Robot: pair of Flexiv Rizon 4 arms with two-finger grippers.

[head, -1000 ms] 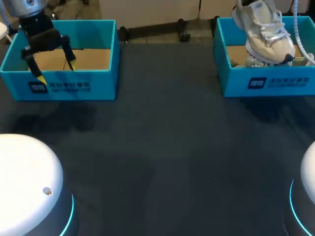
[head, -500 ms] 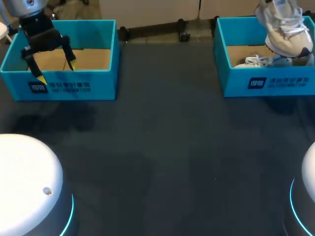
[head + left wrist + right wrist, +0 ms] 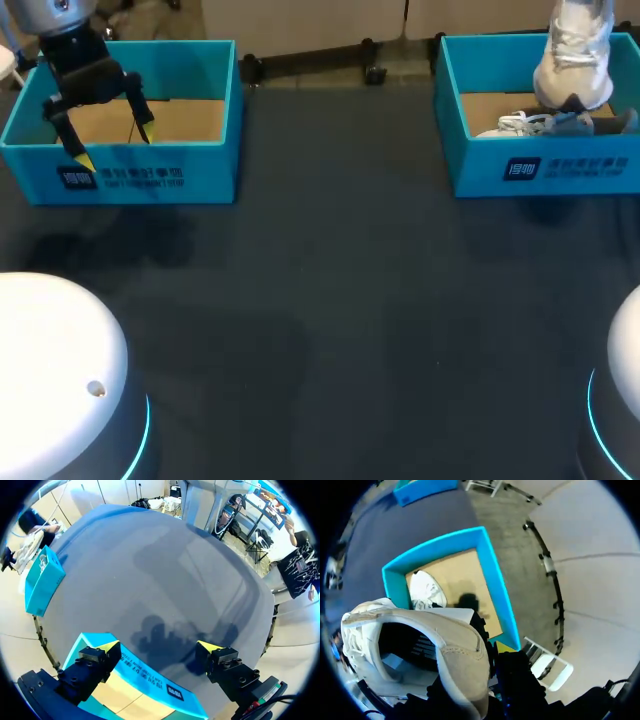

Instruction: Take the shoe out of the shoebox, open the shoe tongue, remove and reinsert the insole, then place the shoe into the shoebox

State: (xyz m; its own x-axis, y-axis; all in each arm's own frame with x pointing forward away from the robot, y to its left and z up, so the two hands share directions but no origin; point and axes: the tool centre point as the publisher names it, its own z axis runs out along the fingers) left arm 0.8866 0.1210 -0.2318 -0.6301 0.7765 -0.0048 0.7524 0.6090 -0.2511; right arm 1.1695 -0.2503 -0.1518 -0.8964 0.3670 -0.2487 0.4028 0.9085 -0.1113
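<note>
Over right shoebox (image 3: 540, 165), shoe (image 3: 572, 60) in right pincer (image 3: 490, 640), its inside visible wrist-view only

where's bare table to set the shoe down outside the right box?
Free: the dark table between the left shoebox and right shoebox, and in front of both. Left shoebox floor is bare, but the left gripper hangs at its front wall. Crowded: right shoebox, a second shoe lying under the held shoe.

At one o'clock in the head view the lifted shoe (image 3: 573, 70) is cut off by the top edge. Below it a second shoe (image 3: 520, 124) is half hidden behind the box wall (image 3: 540, 165). In the right wrist view the lifted shoe covers most of the right gripper (image 3: 492, 667).
</note>
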